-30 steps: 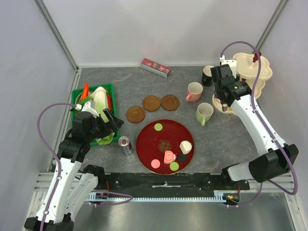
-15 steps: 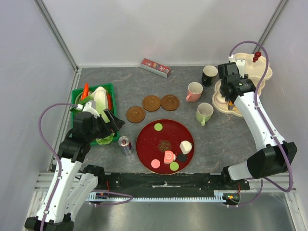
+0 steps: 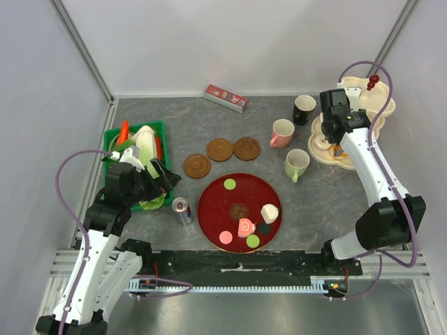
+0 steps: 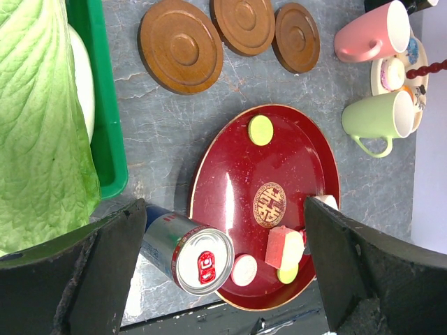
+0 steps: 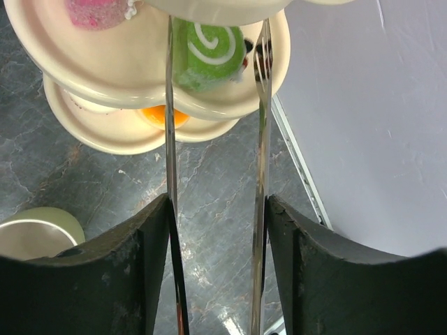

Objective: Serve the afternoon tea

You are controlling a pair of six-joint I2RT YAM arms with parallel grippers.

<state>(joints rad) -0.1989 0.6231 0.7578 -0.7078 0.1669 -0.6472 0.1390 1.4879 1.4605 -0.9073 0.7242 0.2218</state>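
Observation:
The cream three-tier stand (image 3: 380,105) is at the back right. My right gripper (image 5: 218,202) is part open around metal tongs (image 5: 170,105), whose tips flank a green swirl roll (image 5: 209,49) on a middle tier. A pink pastry (image 5: 98,14) shares that tier; an orange one (image 5: 164,116) lies lower. Black (image 3: 304,108), pink (image 3: 282,132) and pale green (image 3: 297,164) mugs stand left of the stand. Three brown saucers (image 3: 220,149) lie mid-table. Several pastries (image 3: 245,227) sit on the red tray (image 3: 209,195). My left gripper (image 4: 225,209) hangs open just left of the tray, holding nothing.
A drink can (image 4: 188,248) stands just left of the red tray, below my left gripper. A green crate (image 3: 115,139) of vegetables with a big cabbage leaf (image 4: 42,125) is at the left. A red box (image 3: 225,98) lies at the back. The enclosure's wall rail (image 5: 300,167) runs close behind the stand.
My right arm has shifted right and back, closer over the stand, and its fingers have eased slightly apart on the tongs. The left arm has not moved.

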